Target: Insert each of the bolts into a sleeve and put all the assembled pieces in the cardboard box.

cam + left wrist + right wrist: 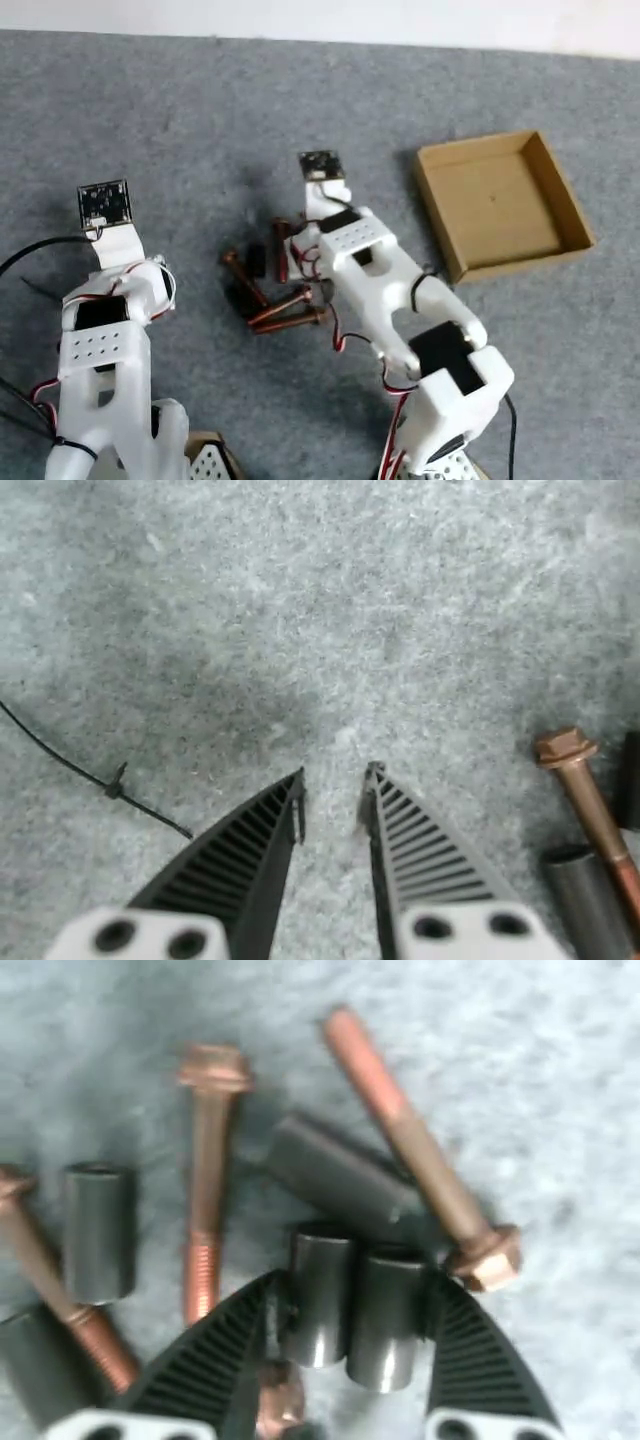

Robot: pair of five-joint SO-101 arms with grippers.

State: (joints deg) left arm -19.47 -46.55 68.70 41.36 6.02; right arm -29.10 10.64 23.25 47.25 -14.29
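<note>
The pair of sleeves (320, 1295) I am after sits touching, side by side, squarely between the fingers of my right pincer (352, 1290), which is spread wide and holds nothing. Closing here would, I judge, pinch both at once. I would shift sideways until only one sleeve lies between the pads, then close gently so it neither rolls nor tips. A copper bolt (420, 1160) lies with its hex head just beside one finger, and I would keep clear of it. A third sleeve (335, 1175) rests against that bolt's shank, as far as I can make out. All this is near the middle of the desk (150, 110). My left pincer (335, 775), slightly parted and empty, hangs over bare desk beside the heap. The cardboard box (495, 205) sits on the right side, nearer the far edge, well apart.
</note>
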